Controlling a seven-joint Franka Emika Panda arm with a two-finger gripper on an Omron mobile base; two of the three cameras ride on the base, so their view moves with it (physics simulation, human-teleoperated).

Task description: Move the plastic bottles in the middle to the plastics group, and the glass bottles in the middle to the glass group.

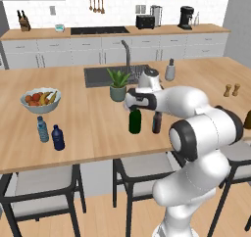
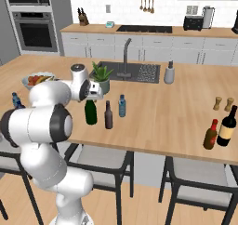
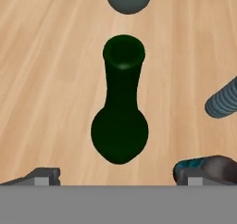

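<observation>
The tall dark green glass bottle (image 1: 135, 122) (image 2: 90, 112) stands in the middle of the island, with a slimmer dark brown bottle (image 1: 156, 124) (image 2: 108, 116) beside it. A small pale-blue plastic bottle (image 2: 122, 106) (image 3: 224, 100) stands just beyond them. My gripper (image 1: 133, 108) (image 2: 91, 98) (image 3: 119, 176) hangs open directly over the green bottle (image 3: 121, 112), looking down at its mouth, touching nothing. The plastics group, a pale-blue bottle (image 1: 43, 129) and a navy one (image 1: 58, 137), is at the left. The glass group, an amber bottle (image 2: 210, 134) beside a dark labelled bottle (image 2: 227, 126), is at the right.
A potted plant (image 1: 118, 85) (image 2: 100, 78) stands close behind the middle bottles, ahead of the sink (image 1: 98, 76). A fruit bowl (image 1: 40, 100) sits at the left. Wooden shakers (image 1: 231, 90) (image 2: 223, 103) and a soap dispenser (image 1: 170, 70) are at the right. Stools line the near edge.
</observation>
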